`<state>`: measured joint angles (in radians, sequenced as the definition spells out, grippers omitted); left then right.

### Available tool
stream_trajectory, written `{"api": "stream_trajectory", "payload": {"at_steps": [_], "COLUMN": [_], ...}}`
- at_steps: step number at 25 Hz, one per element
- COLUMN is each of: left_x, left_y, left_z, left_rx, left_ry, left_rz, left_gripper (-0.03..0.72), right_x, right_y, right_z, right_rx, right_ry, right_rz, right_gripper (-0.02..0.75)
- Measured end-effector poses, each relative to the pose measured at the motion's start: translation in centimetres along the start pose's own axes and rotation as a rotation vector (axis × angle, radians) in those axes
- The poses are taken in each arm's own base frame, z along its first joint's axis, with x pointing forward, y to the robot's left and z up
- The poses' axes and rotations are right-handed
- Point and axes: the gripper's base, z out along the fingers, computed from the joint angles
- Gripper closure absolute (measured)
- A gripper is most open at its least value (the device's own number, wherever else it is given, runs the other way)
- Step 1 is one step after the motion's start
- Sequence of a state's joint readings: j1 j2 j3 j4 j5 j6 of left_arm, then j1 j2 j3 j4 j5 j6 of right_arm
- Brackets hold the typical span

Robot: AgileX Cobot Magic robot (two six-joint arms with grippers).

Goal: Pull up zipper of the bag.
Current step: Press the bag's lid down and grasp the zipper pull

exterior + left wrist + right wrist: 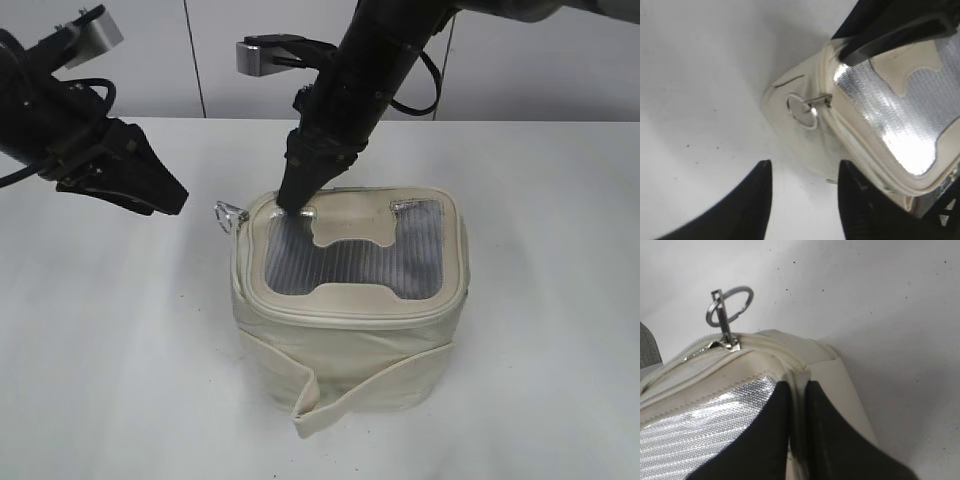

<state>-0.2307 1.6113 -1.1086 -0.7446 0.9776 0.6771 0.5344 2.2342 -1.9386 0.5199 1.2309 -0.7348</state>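
The cream bag (350,340) stands upright mid-table, its lid with the grey mesh window (350,265) facing up. The zipper track (690,347) runs round the lid rim. One silver slider (730,342) with its ring pull (228,213) sticks out at the lid's back-left corner; the ring also shows in the left wrist view (801,110). My right gripper (297,205) presses down on that corner and is shut on a cream fold of the lid (799,390). My left gripper (170,195) is open and empty, hovering left of the ring pull, apart from it (805,170).
The white table (100,350) spreads around the bag. A loose cream strap (330,400) hangs across the bag's front. A white panelled wall stands behind the table. The right arm reaches over the bag's back-left from above.
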Motion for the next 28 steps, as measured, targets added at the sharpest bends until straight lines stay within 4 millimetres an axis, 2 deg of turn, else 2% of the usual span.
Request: {"api": "stream_trajectory", "payload": {"at_steps": [5, 13, 20, 28], "left_x": [-0.3, -0.2, -0.5, -0.4], "left_y": [0.1, -1.8, -2.0, -0.5], "left_z": [0.1, 1.5, 2.0, 5.0], "left_rx": [-0.021, -0.053, -0.041, -0.010], "left_ry": [-0.029, 0.019, -0.002, 0.053], "left_rz": [0.049, 0.297, 0.287, 0.198], "left_gripper": [0.253, 0.233, 0.233, 0.233], "right_x": [0.1, 0.0, 0.0, 0.0], "right_y": [0.1, 0.2, 0.2, 0.2], "right_z": [-0.4, -0.4, -0.4, -0.4], "right_rx": [0.012, 0.013, 0.013, 0.014], "right_ry": [0.004, 0.006, 0.006, 0.006], "right_rz": [0.007, 0.019, 0.021, 0.022], "right_gripper": [0.676, 0.676, 0.677, 0.677]}}
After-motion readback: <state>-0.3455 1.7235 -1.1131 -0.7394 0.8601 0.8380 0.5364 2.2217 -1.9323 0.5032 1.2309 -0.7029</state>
